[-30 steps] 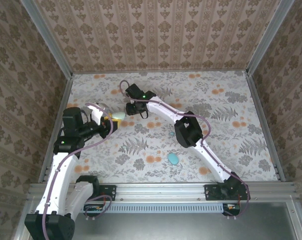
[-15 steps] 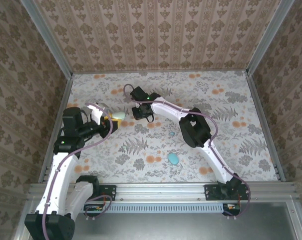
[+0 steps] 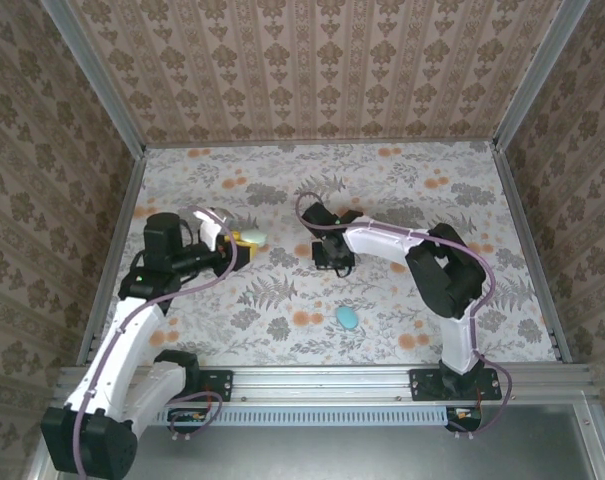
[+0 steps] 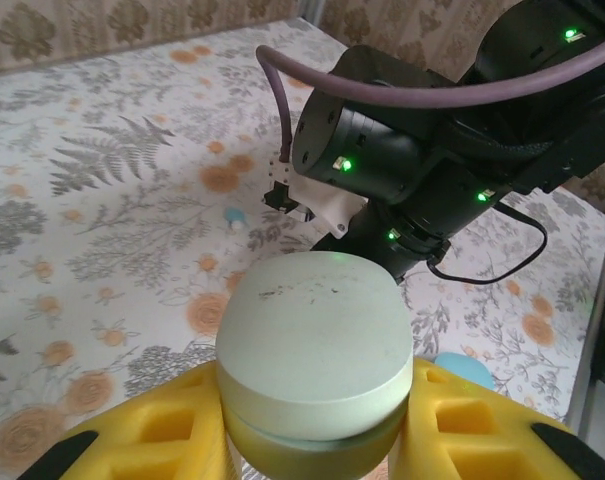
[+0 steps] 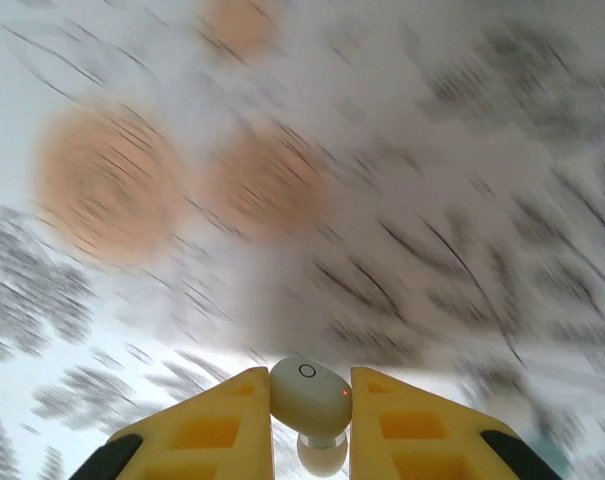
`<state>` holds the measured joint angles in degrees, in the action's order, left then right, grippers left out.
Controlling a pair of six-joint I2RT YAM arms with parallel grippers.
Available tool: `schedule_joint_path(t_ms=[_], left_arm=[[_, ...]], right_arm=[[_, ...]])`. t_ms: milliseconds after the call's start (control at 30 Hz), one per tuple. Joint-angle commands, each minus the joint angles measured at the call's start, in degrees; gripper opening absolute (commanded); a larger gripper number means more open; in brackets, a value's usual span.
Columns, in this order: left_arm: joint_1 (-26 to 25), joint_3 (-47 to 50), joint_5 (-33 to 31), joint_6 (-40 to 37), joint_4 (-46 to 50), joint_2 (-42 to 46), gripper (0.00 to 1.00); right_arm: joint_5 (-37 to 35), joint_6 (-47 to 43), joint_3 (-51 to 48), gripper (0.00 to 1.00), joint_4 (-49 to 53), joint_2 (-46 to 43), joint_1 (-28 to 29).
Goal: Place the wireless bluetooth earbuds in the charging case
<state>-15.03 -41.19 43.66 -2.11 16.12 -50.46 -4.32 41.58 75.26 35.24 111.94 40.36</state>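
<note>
Earbud [image 5: 309, 390]: pinched in right pincer [image 5: 310, 376], over worktop [image 5: 462, 150].
Second earbud [image 4: 237, 218]: lying on worktop beside right arm [image 4: 402, 150].
Left pincer [image 4: 315, 378]: clamped on pale green oval case [image 4: 317, 320], held aloft.
Blue oval [image 3: 347, 318]: on worktop, apart.

Pale green case [image 3: 254, 238] in left tool [image 3: 244, 243]

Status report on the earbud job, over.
Left gripper jaws shut on case, looks closed. Right gripper jaws shut on one earbud. Second earbud loose on table. Blue oval lies apart, nearer the bases.
</note>
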Motion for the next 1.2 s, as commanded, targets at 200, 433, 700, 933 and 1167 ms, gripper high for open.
schedule_joint_path(t_ms=[200,433,700,933,1167], left_arm=[[-5.17,-2.46,-4.11,0.53,-3.29,-4.63,0.00],[-5.19,-2.04,-5.69,-0.06,-3.16,-3.64,0.00],[-5.30,-2.07,-6.04,-0.27,-2.74,-3.34,0.00],[-5.45,-2.41,-5.87,0.17,-2.35,-2.92,0.00],[-5.69,-2.37,-6.48,0.18,-1.10,-1.40,0.00]], right_arm=[[3.37,6.13,-1.37,0.38,-1.61,-2.04,0.42],[9.67,4.93,-2.86,0.47,-0.40,-7.24,0.16],[13.19,-6.61,-2.51,0.43,1.96,-13.41,-2.86],[11.22,-25.20,1.81,0.35,3.77,-8.46,-3.53],[9.77,-30.91,4.10,0.35,3.86,-2.79,-4.32]])
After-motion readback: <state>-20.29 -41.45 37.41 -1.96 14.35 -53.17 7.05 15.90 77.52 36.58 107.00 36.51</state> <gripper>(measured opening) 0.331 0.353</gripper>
